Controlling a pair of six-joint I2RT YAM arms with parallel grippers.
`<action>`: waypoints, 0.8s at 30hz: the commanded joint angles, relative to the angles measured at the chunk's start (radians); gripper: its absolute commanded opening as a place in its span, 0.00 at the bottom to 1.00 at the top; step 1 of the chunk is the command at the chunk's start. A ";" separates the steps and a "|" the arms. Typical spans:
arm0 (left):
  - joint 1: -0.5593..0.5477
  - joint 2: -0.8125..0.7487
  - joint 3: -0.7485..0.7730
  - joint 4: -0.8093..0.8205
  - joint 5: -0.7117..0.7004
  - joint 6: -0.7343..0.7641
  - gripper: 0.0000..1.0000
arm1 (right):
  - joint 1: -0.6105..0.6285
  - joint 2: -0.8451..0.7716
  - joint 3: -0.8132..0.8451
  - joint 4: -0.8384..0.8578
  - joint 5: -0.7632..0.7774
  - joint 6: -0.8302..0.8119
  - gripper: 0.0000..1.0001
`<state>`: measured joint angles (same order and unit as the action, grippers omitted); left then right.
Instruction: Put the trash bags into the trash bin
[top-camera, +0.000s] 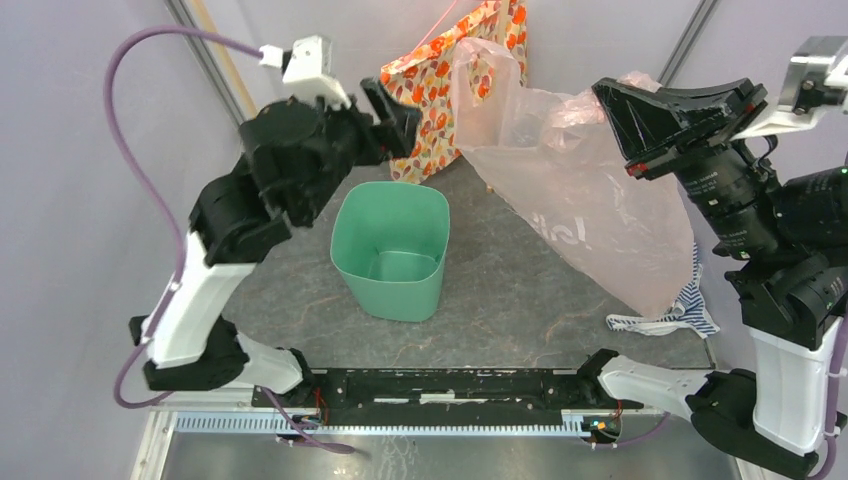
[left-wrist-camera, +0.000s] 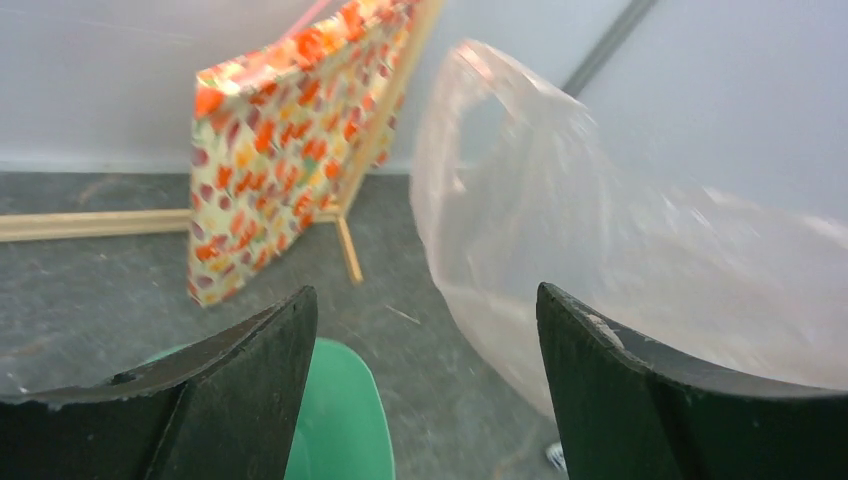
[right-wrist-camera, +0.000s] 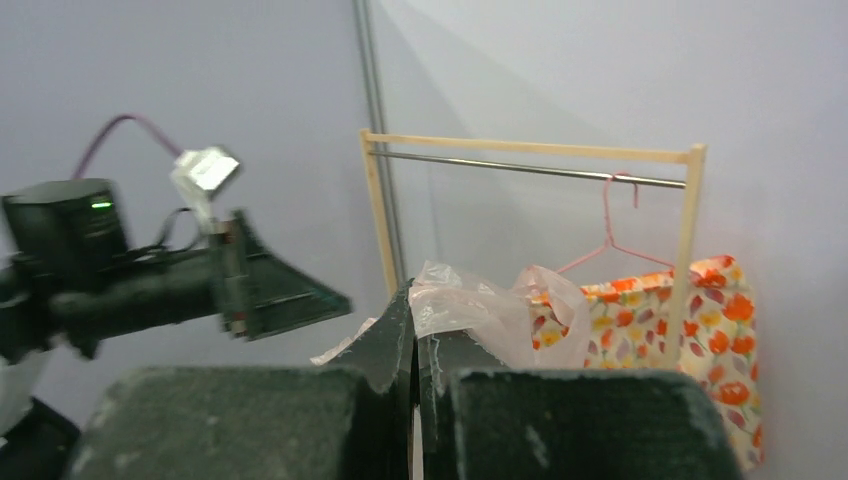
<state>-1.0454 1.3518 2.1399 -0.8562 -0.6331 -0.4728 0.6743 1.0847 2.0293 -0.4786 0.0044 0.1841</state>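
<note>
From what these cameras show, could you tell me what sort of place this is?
Probably a robot lab cell staged with household props: bare lilac partition walls, two arms bolted to a grey table, a mint-green trash bin, a trash bag and a wooden clothes rack.

The trash bin (top-camera: 390, 250) is smooth mint plastic with a soft sheen. At its 2 o'clock, the plastic bag (top-camera: 570, 190) is thin, crinkled, translucent pinkish film. The counter (top-camera: 520, 300) looks matt, mottled grey. The rack (right-wrist-camera: 530, 146) is pale wood, its rod (right-wrist-camera: 520, 167) metal.
</note>
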 joint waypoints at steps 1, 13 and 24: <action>0.179 0.112 0.103 0.028 0.159 0.095 0.87 | 0.004 -0.010 0.026 0.060 -0.104 0.048 0.00; 0.326 0.222 0.068 0.169 0.548 0.096 0.91 | 0.004 -0.014 0.021 0.067 -0.151 0.089 0.00; 0.332 0.129 0.006 0.115 0.573 0.053 0.09 | 0.004 0.030 0.017 0.199 -0.162 0.085 0.00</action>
<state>-0.7174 1.5822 2.1082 -0.7429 -0.0967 -0.4206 0.6743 1.0828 2.0327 -0.3912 -0.1345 0.2615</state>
